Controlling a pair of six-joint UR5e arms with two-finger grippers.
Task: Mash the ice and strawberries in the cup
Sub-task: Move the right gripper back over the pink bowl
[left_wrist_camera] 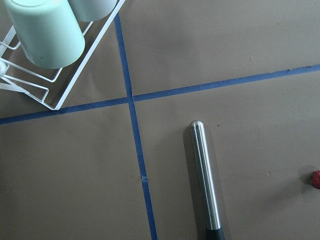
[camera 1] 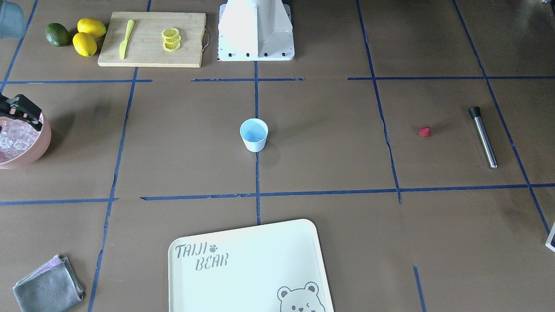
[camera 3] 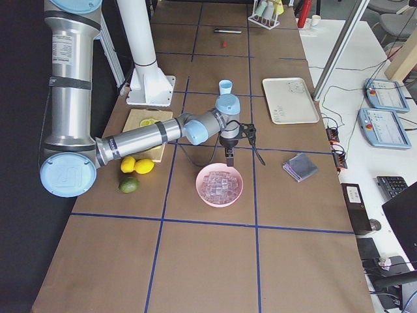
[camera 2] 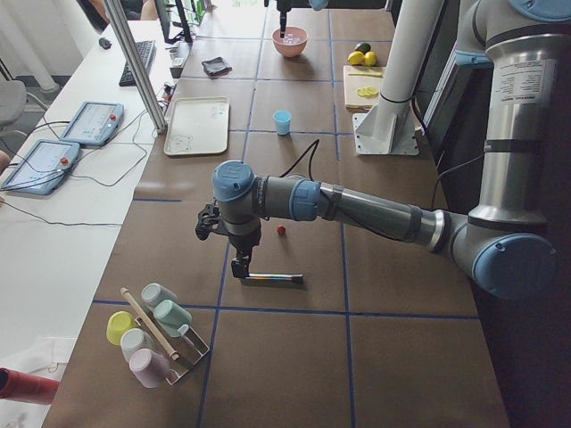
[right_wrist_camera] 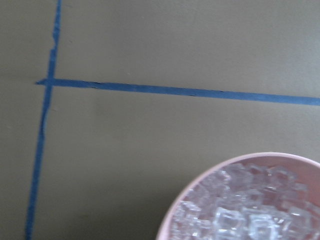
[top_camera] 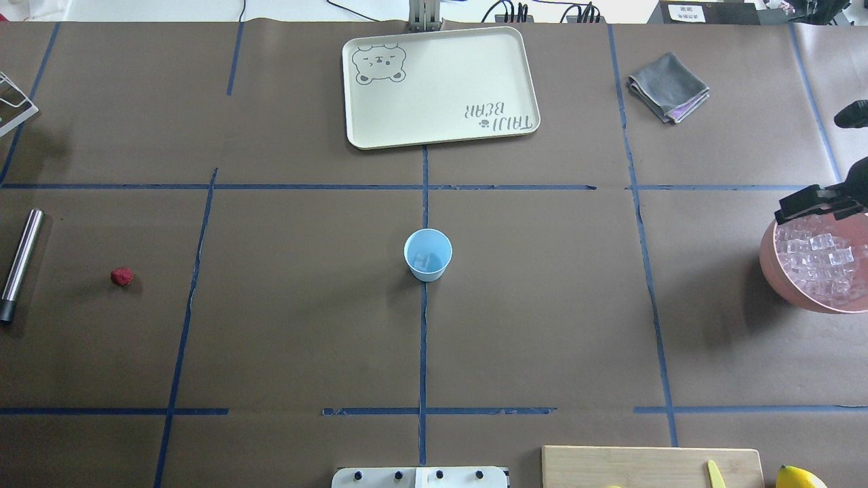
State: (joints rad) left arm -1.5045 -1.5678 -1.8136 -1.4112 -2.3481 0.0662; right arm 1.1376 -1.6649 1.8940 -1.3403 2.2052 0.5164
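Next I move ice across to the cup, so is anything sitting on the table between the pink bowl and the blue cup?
Nothing visible does. Overhead, the stretch from the ice in the pink bowl to the cup shows only brown paper and blue tape. The tray and grey cloth lie well off that line.

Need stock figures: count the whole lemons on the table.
2. One lemon and a second lemon lie side by side between the green fruit and the board. None seems hidden.
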